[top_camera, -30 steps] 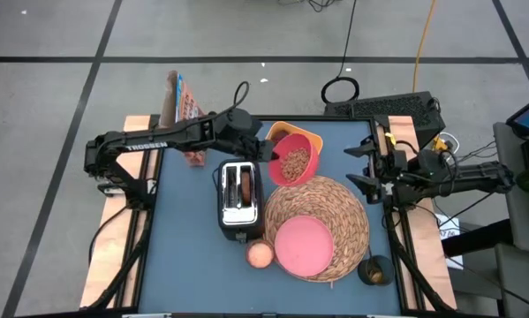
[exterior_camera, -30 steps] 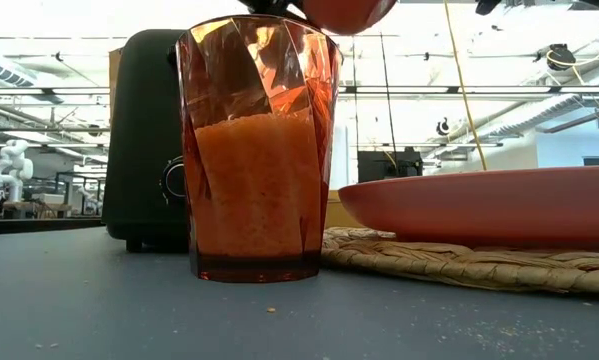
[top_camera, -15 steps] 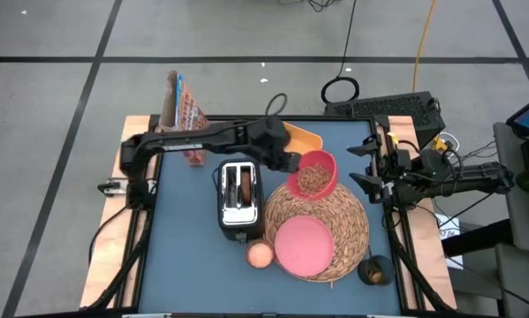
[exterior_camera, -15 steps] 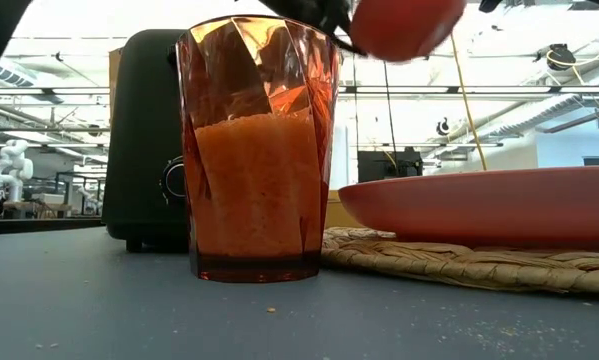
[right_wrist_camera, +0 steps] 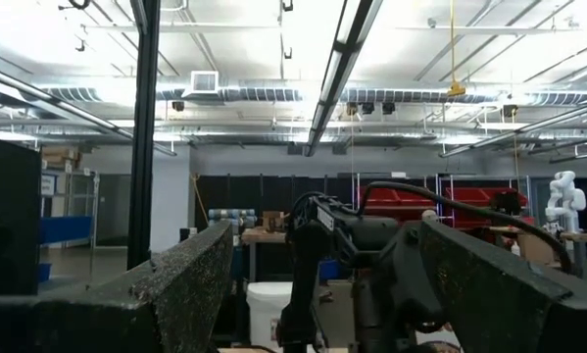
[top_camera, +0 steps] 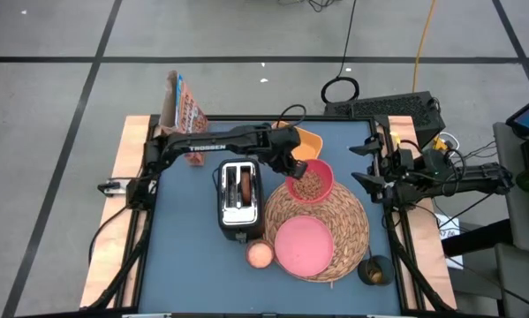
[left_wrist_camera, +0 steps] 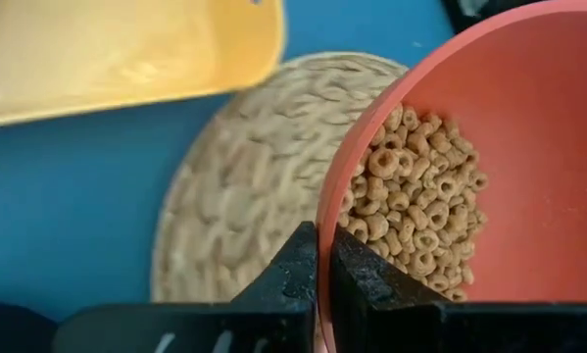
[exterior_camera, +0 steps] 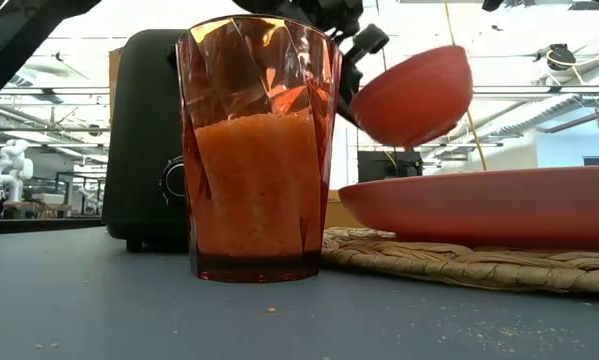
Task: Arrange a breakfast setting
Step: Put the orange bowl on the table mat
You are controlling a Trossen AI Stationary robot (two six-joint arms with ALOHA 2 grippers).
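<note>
A pink bowl (top_camera: pixel 313 180) of ring cereal (left_wrist_camera: pixel 411 216) hangs over the far part of the round woven placemat (top_camera: pixel 335 221). My left gripper (top_camera: pixel 292 168) is shut on the bowl. A flat pink plate (top_camera: pixel 301 245) lies on the near part of the placemat. Brown bread (top_camera: pixel 246 187) sticks out of a toaster slot. My right gripper (top_camera: pixel 363 165) waits open at the table's right edge, raised, with nothing between its fingers (right_wrist_camera: pixel 185 284). My left gripper pinches the bowl's rim (left_wrist_camera: pixel 322 235) on the side toward the table's left, one finger (left_wrist_camera: pixel 362 284) inside the bowl and one (left_wrist_camera: pixel 291 270) outside. The fingers slant down from the far left. The bowl (exterior_camera: pixel 414 95) hangs tilted, clear of placemat and plate.
A black toaster (top_camera: pixel 239 201) stands left of the placemat, with a glass of orange juice (top_camera: pixel 260 254) near it. A yellow dish (top_camera: pixel 306 139) lies at the far side and a cereal box (top_camera: pixel 183 110) at the far left. A small dark object (top_camera: pixel 374 270) sits at the near right.
My left gripper has carried the bowl from beside the yellow dish toward the table's right and near side and down, tipping further downward. The bowl, still lifted, now hangs lower over the placemat's far part. The right arm has kept still.
</note>
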